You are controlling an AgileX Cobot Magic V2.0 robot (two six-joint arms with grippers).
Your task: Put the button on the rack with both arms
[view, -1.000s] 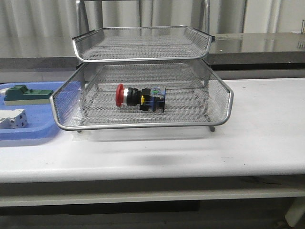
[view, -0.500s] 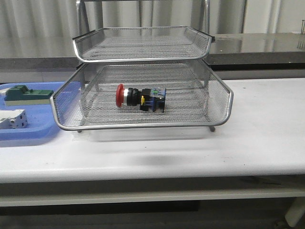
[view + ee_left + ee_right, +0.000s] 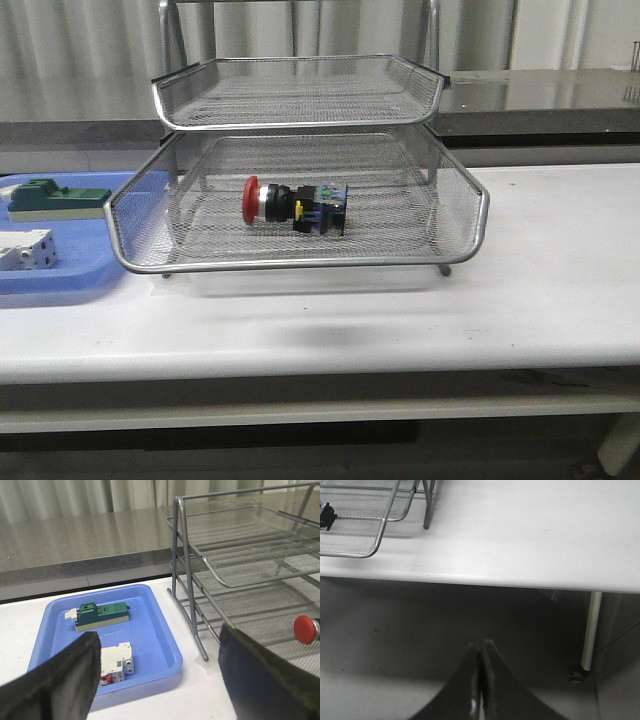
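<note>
Shiny wire-mesh metal rack (image 3: pixel 300 255)

One button (image 3: pixel 295 207), one rack (image 3: pixel 300 262), one blue tray (image 3: pixel 165 645), one green block (image 3: pixel 100 616), one white block (image 3: pixel 116 664).

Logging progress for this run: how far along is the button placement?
Looks done: the button lies on its side in the rack's lower front tray. Nothing in hand: the left gripper is open and empty, the right gripper shut, off the table. Nothing visibly left.
</note>
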